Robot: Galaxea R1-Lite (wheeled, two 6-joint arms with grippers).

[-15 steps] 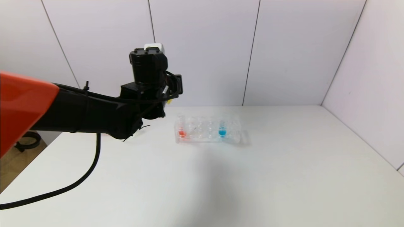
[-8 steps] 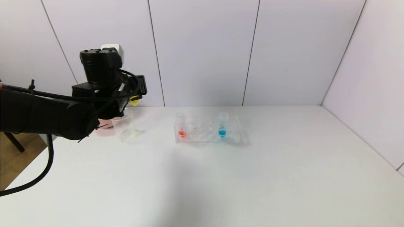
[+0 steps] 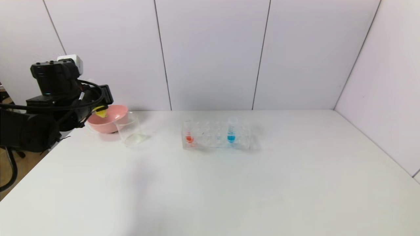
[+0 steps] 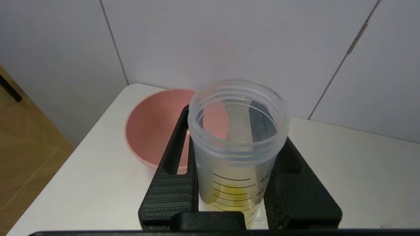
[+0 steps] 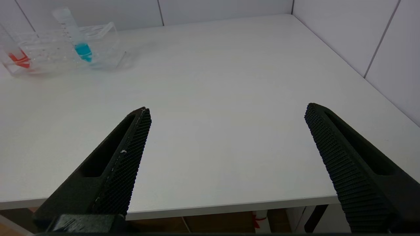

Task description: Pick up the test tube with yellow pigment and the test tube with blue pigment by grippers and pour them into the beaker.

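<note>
My left gripper (image 3: 99, 104) is shut on the test tube with yellow pigment (image 3: 101, 113) and holds it at the far left, over the near-left rim of the pink bowl. In the left wrist view the tube (image 4: 238, 147) stands between the black fingers (image 4: 174, 183), open mouth towards the camera, yellow liquid at its bottom. The beaker (image 3: 131, 132) stands on the table just right of the bowl, apart from the gripper. The test tube with blue pigment (image 3: 231, 130) stands in the clear rack (image 3: 215, 141); it also shows in the right wrist view (image 5: 77, 39). My right gripper (image 5: 226, 113) is open and empty over the table's front edge.
The pink bowl (image 3: 113, 119) sits at the table's back left corner, beside the beaker; it also shows in the left wrist view (image 4: 147, 131). A red-liquid tube (image 3: 188, 132) stands at the rack's left end. The table's left edge drops off just beside the left arm.
My left arm has swung left with the yellow tube, from beside the rack to over the pink bowl's rim, uncovering the beaker and bowl. The rack has not moved.
</note>
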